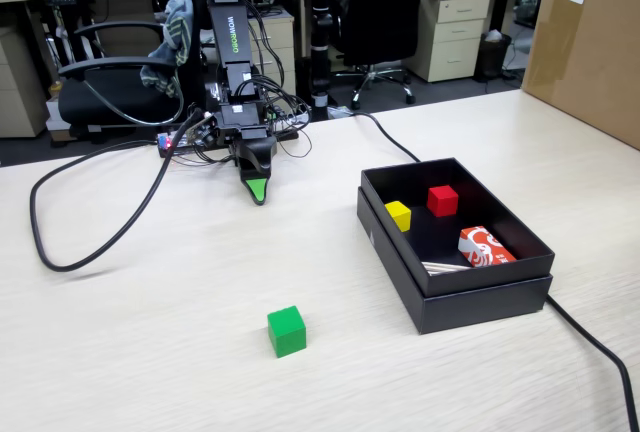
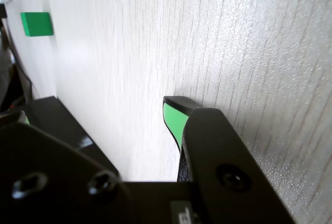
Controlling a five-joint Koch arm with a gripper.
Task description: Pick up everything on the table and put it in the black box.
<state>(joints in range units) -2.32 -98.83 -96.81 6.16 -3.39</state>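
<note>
A green cube (image 1: 286, 331) lies alone on the pale wood table, near the front. It also shows in the wrist view (image 2: 36, 24), at the top left. The black box (image 1: 455, 297) stands at the right and holds a yellow cube (image 1: 399, 215), a red cube (image 1: 443, 200) and a red-and-white pack (image 1: 485, 248). My gripper (image 1: 258, 190) points down at the table at the back, well behind the green cube and left of the box. In the wrist view the gripper (image 2: 98, 114) is open and empty, with one green-padded fingertip (image 2: 174, 117) at the right and bare table between the jaws.
Black cables (image 1: 90, 242) loop across the table to the left of the arm. Another cable (image 1: 590, 337) runs past the box at the right. A cardboard box (image 1: 590, 42) stands at the back right. Office chairs and desks stand behind the table.
</note>
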